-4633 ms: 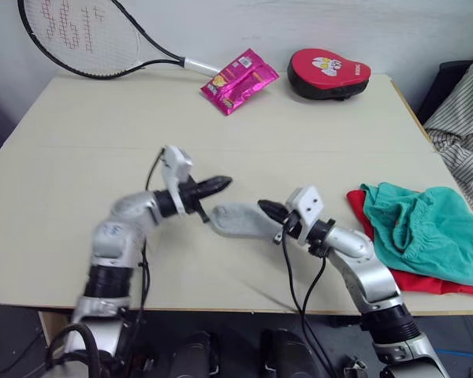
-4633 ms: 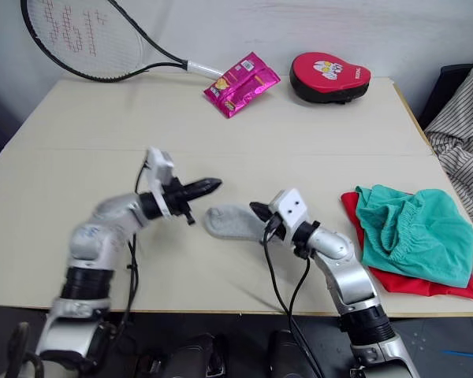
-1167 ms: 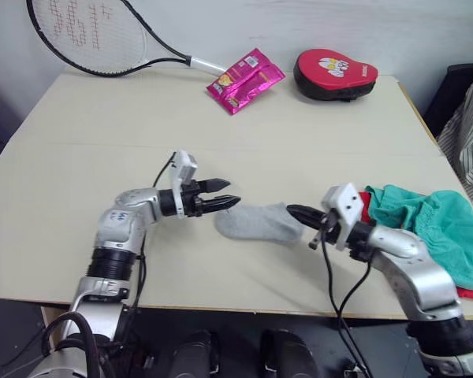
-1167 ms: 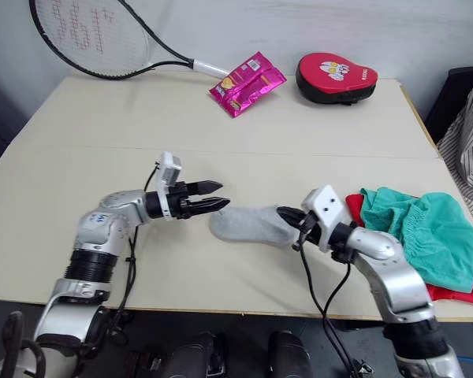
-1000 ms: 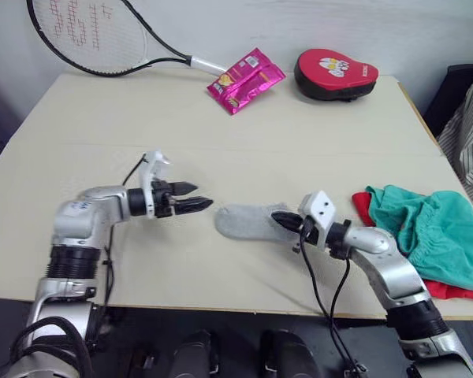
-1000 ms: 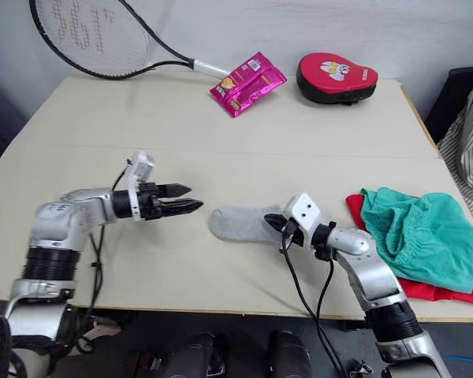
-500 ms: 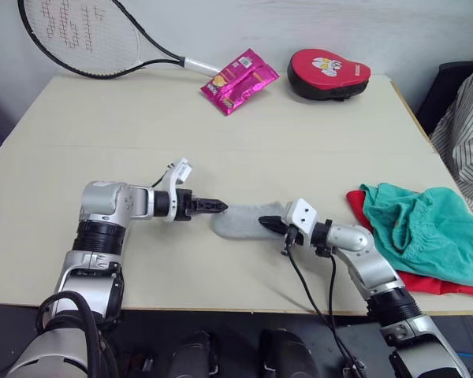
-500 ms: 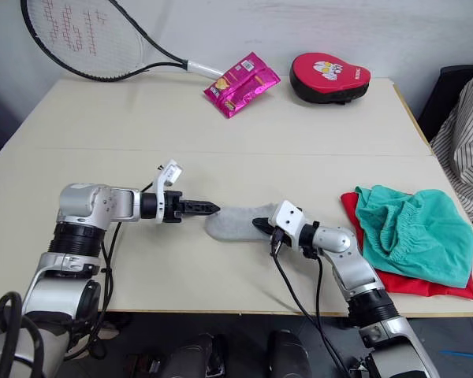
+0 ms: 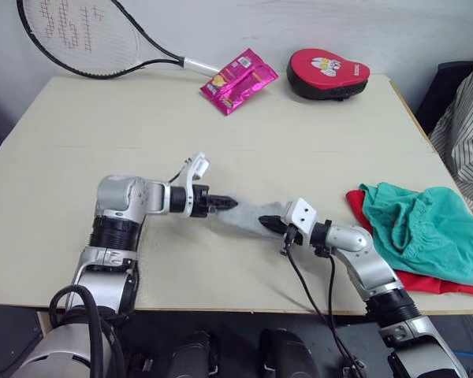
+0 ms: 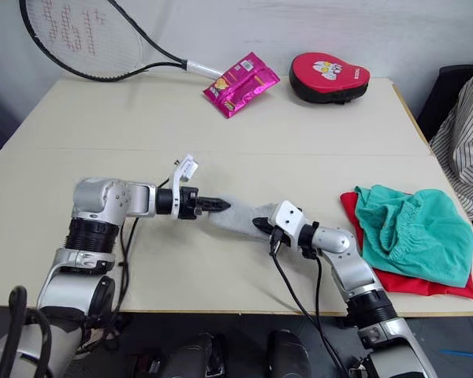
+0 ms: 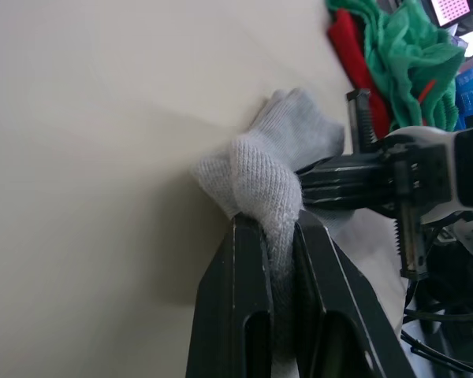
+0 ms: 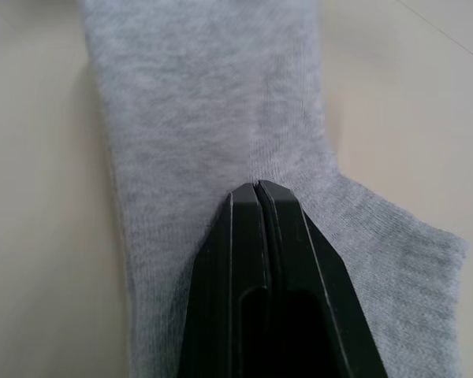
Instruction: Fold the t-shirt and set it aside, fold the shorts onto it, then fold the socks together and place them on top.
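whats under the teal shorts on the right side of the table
Under the crumpled teal-green cloth shorts lies the bright red t-shirt, showing along the near and left edges. Its middle is covered, so its folding cannot be judged.

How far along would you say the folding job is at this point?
Done: the shorts lie on the t-shirt at the table's right edge, though bunched rather than neatly flat. In hand: the left gripper pinches one end of the grey socks and has it bunched up, while the right gripper, shut, presses on them mid-table. Left: finishing the sock fold and placing them on the pile.
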